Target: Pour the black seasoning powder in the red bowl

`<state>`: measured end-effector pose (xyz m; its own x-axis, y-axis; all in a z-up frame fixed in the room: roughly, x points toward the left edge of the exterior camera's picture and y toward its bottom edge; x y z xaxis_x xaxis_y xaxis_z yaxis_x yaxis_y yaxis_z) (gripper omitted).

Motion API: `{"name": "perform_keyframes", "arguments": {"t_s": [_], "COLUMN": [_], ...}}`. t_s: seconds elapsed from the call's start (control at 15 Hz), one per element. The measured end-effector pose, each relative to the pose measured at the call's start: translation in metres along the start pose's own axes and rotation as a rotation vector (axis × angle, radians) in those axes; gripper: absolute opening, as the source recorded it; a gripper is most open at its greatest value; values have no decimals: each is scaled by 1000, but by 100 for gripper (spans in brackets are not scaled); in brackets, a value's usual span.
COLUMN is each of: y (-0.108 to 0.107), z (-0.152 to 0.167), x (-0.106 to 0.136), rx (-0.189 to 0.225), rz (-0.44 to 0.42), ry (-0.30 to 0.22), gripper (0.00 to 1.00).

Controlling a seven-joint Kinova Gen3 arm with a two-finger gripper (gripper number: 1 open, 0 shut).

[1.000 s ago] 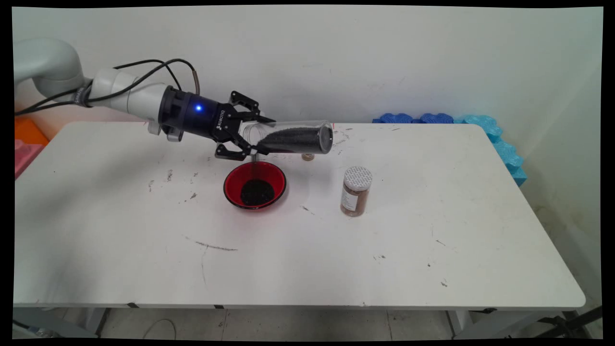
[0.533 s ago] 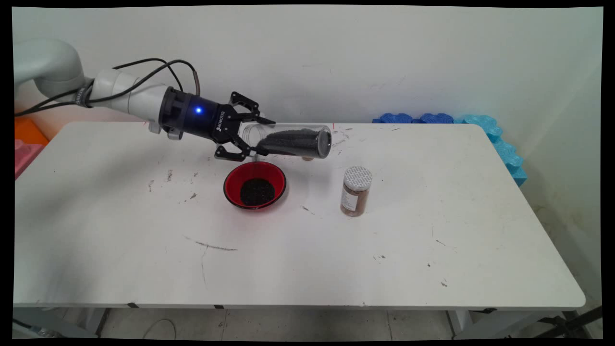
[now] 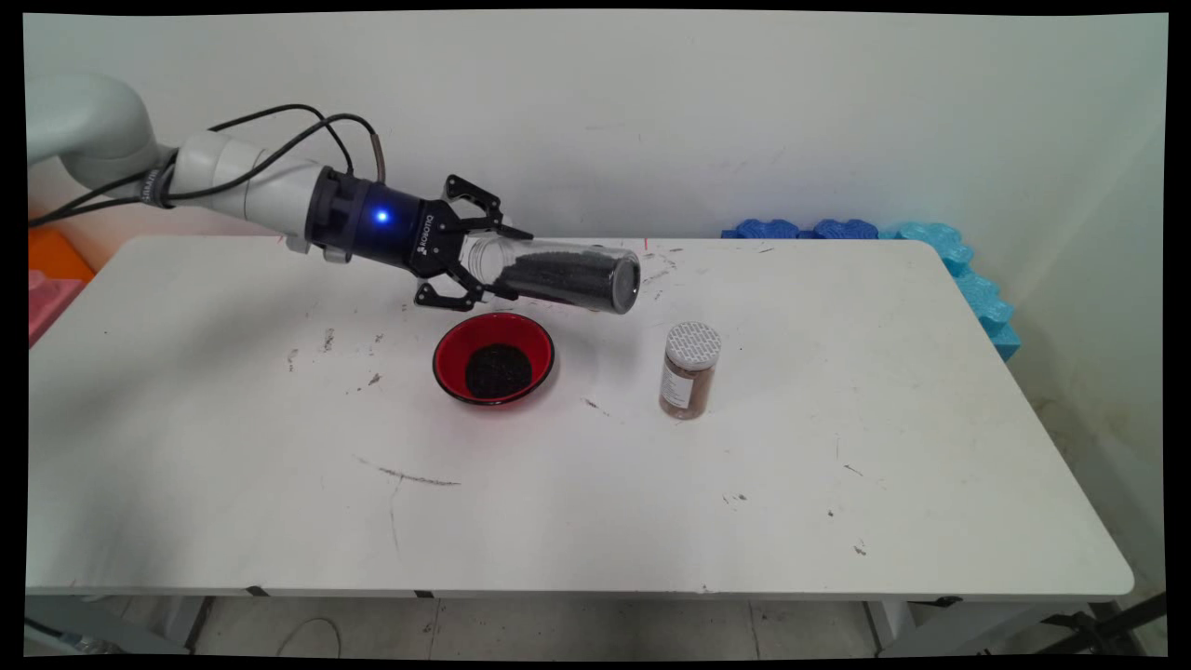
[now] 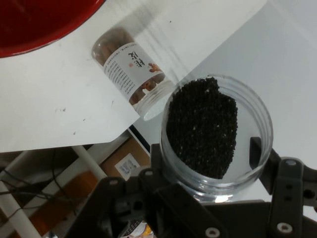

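Note:
My gripper (image 3: 484,268) is shut on the mouth end of a clear jar (image 3: 563,273) of black grains, held almost level above the table's back middle. In the hand view the jar (image 4: 216,130) opens toward the camera between my fingers, its black grains heaped to one side. Just below the jar's mouth sits a red bowl (image 3: 494,356) with a pile of black grains in its middle; its rim (image 4: 34,29) shows at the hand view's top left. No grains are falling.
A spice jar (image 3: 689,369) with a white perforated lid and brown contents stands right of the bowl, also seen as the labelled jar (image 4: 131,72). Blue foam pieces (image 3: 865,231) line the table's back right corner. Orange and pink items (image 3: 51,270) lie at the far left.
The stream of black grains into the bowl has stopped. The jar's closed end has dropped from slightly raised to slightly below level, and the grains have slid back toward that end.

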<state>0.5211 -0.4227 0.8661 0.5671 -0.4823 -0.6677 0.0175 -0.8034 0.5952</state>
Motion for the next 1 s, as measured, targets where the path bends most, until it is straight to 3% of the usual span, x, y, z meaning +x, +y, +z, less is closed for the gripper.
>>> {"name": "perform_keyframes", "arguments": {"t_s": [1.0], "y": [-13], "z": [-15], "x": [-23], "rx": [4], "rz": [255], "ry": [34], "gripper": [0]}}
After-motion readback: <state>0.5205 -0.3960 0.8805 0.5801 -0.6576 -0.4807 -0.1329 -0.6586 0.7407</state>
